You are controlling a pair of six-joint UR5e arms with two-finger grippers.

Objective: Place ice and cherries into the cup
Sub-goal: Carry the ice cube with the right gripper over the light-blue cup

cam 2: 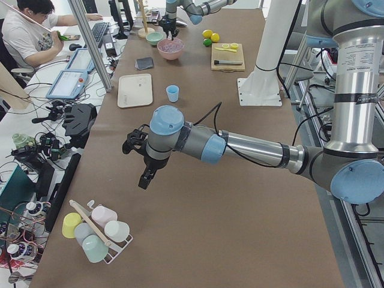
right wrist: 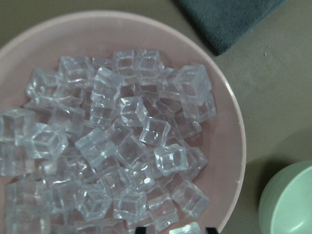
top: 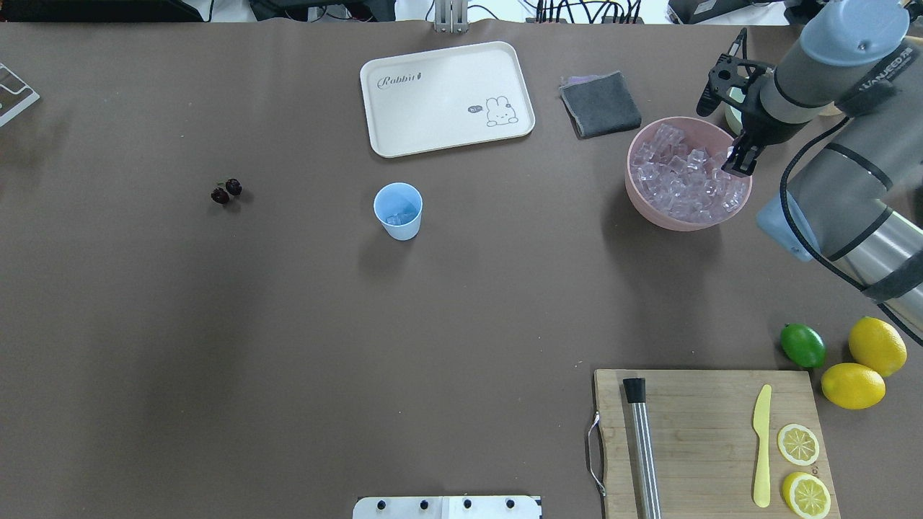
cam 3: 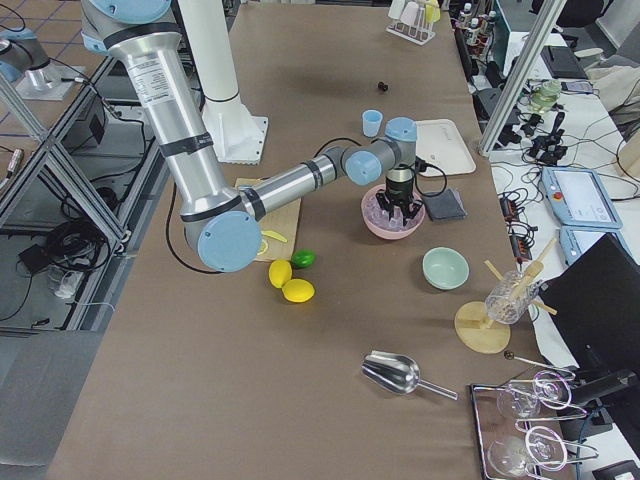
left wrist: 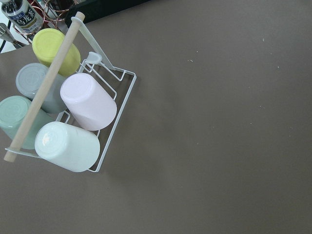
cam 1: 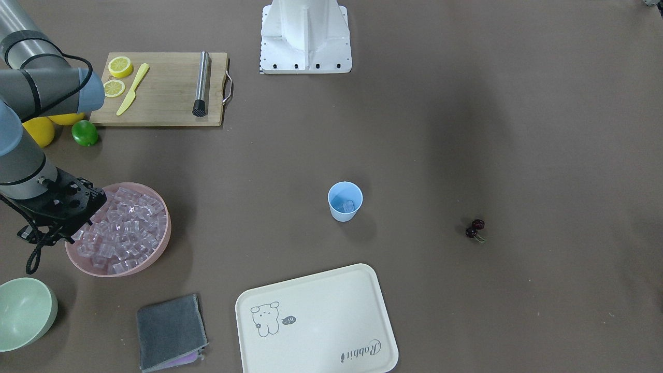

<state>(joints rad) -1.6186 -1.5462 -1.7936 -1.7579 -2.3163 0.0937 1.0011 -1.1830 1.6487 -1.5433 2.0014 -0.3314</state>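
Observation:
The pale blue cup (cam 1: pixel 345 202) (top: pixel 397 210) stands mid-table with a few ice cubes inside. The cherries (cam 1: pixel 475 228) (top: pixel 226 191) lie on the table, well away from the cup, on the robot's left side. Many ice cubes (top: pixel 685 176) (right wrist: pixel 122 141) fill the pink bowl (top: pixel 634 187) (right wrist: pixel 229 97). My right gripper (top: pixel 743 155) (right wrist: pixel 176 229) hangs over the bowl's far side, its tips closed on one cube. My left gripper (cam 2: pixel 146 179) hovers over bare table far from the cup; I cannot tell whether it is open or shut.
A mint-green bowl (cam 1: pixel 23 311) and a grey cloth (top: pixel 600 104) sit beside the pink bowl. A cream tray (top: pixel 447 97) lies beyond the cup. A cutting board (top: pixel 707 432), a lime (top: pixel 802 344) and lemons are near the robot's right. A cup rack (left wrist: pixel 63 112) is below the left wrist.

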